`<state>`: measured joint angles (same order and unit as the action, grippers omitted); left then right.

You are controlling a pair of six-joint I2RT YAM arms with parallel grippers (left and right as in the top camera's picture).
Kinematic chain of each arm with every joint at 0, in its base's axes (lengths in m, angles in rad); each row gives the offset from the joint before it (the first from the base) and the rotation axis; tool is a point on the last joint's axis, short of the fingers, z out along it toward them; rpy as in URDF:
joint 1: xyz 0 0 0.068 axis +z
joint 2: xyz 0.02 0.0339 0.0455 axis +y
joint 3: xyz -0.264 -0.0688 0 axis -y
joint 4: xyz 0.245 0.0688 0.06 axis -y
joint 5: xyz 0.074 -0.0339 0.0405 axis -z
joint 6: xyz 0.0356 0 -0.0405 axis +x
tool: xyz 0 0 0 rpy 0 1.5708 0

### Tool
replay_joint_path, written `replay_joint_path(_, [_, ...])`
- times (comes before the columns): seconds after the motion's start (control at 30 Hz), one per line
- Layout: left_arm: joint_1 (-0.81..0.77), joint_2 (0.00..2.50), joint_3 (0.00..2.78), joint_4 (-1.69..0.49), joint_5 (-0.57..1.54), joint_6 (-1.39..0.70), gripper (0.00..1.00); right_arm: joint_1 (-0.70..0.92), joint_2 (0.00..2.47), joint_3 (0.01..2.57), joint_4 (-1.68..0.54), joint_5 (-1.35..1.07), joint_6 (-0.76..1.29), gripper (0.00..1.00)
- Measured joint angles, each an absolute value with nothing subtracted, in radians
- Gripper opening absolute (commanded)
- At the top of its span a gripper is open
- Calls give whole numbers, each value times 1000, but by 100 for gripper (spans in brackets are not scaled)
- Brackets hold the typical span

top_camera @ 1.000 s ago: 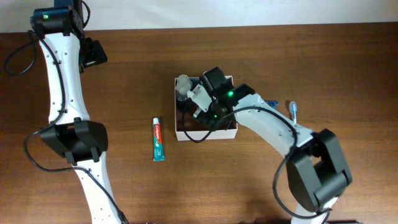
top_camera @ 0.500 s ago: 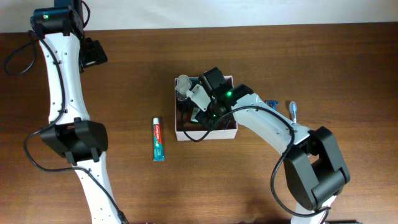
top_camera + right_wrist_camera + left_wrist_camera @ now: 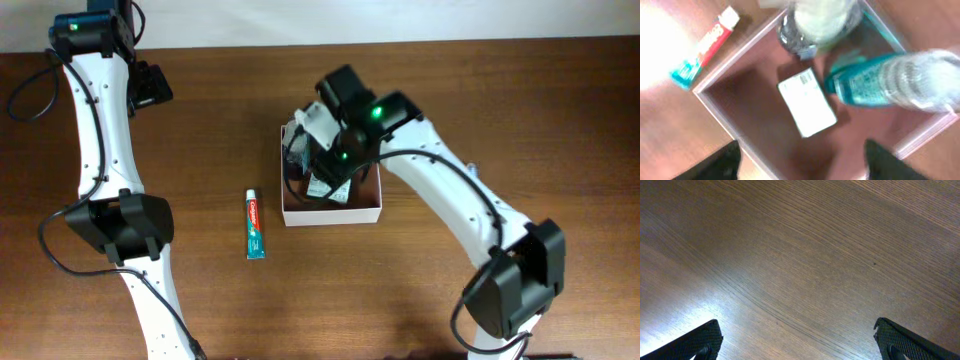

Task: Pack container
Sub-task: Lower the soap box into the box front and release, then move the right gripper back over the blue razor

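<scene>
The container (image 3: 340, 218), a square white-walled box with a reddish-brown floor (image 3: 757, 125), sits mid-table. Inside lie a white soap box (image 3: 807, 102), a teal bottle (image 3: 875, 82) standing upright and a clear jar (image 3: 812, 20) at the far corner. My right gripper (image 3: 807, 167) hovers open and empty above the box floor; in the overhead view it (image 3: 320, 165) is over the box's left half. A toothpaste tube (image 3: 255, 224) lies on the table left of the box and shows in the right wrist view (image 3: 705, 45). My left gripper (image 3: 800, 350) is open over bare wood at the far left (image 3: 150, 85).
The wooden table's far edge (image 3: 400, 42) runs along the top of the overhead view. My right arm (image 3: 450, 195) stretches over the table right of the box and hides what lies under it.
My right arm has swung toward the far side and risen over the box. The soap box now lies free on the floor. The left arm has not moved.
</scene>
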<state>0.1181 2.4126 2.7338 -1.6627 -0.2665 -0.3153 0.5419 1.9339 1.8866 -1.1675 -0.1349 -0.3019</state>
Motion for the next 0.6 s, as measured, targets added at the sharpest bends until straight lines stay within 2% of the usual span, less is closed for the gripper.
replay_joint_path(0.03, [118,2413,2734,-1663,-266,-315,99,540,1933,1918,-1198,-136,-294,98])
replay_joint_path(0.33, [118,2413,2734,-1663,-266,-315,99,439,1919,2249,-1515,-139,-258,99])
replay_joint_path(0.47, [118,2413,2734,-1663,-266,-315,99,311,1909,2296,-1570,-115,-169,99])
replay_joint_path(0.6, [118,2413,2734,-1663,-266,-315,99,115,1908,2284,-1589,-96,-112,99])
